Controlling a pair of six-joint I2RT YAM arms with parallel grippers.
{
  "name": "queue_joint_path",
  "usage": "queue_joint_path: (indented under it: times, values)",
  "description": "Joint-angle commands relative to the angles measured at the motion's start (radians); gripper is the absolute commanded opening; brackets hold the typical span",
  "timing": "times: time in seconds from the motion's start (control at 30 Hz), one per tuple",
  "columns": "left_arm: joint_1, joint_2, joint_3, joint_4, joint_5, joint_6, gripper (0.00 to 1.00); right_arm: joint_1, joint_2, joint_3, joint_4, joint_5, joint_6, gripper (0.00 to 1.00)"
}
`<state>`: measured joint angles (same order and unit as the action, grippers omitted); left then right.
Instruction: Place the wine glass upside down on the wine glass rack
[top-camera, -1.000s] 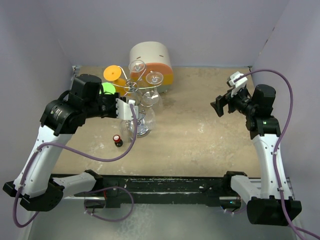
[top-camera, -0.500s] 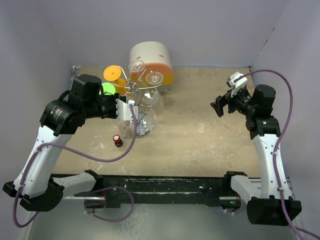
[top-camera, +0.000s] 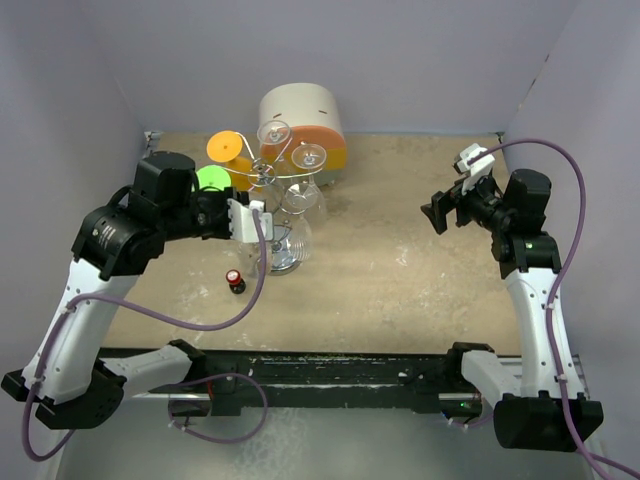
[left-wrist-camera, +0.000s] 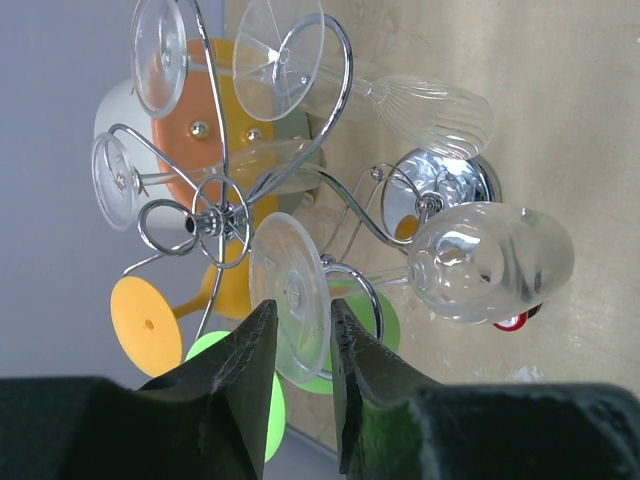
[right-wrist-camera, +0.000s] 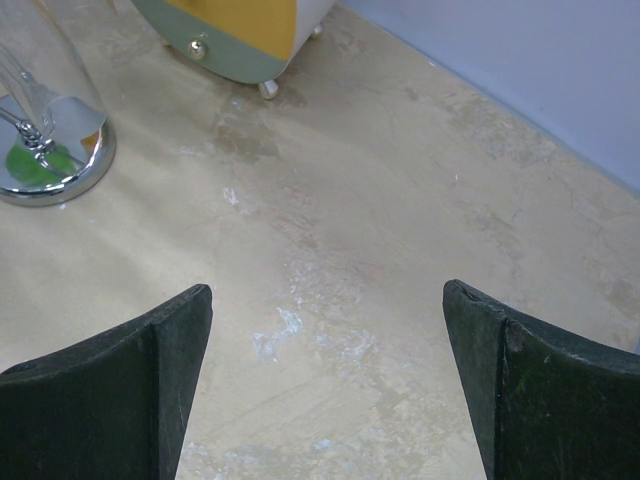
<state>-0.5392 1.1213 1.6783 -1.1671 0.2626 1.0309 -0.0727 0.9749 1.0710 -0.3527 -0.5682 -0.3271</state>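
Observation:
The silver wine glass rack (top-camera: 270, 178) stands at the back left, its scroll arms (left-wrist-camera: 222, 215) spreading from the central post above a shiny round base (left-wrist-camera: 445, 185). A clear wine glass (left-wrist-camera: 490, 262) hangs upside down from a near arm, with its stem in the wire loop and its bowl (top-camera: 283, 243) low. Its round foot (left-wrist-camera: 288, 300) lies between the fingers of my left gripper (left-wrist-camera: 300, 305), whose jaws stand slightly parted beside it. That left gripper (top-camera: 258, 215) sits just left of the rack. My right gripper (top-camera: 437, 212) hovers wide open over bare table (right-wrist-camera: 325, 290), far right.
Other clear glasses (top-camera: 311, 155) hang on the rack. Behind it stands a round white-and-orange drum (top-camera: 305, 122). An orange plastic glass (top-camera: 226, 147) and a green one (top-camera: 212, 178) hang on the rack's left side. A small red-capped bottle (top-camera: 235, 281) lies in front.
My left gripper's jaws have parted from the glass foot and the arm has drawn back a little to the left. The glass stays hanging on the rack. The right arm is still.

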Motion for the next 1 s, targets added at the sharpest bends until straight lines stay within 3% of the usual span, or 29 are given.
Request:
queue_joint_path:
  times: [0.0,0.97]
  values:
    - [-0.004,-0.020,-0.011,0.072,0.041,-0.017,0.32,-0.005,-0.019,-0.009,0.037,-0.019,-0.015,0.99]
    - [-0.004,-0.037,-0.022,0.060,0.101,-0.044,0.47,-0.009,-0.020,-0.011,0.034,-0.023,-0.017,0.99]
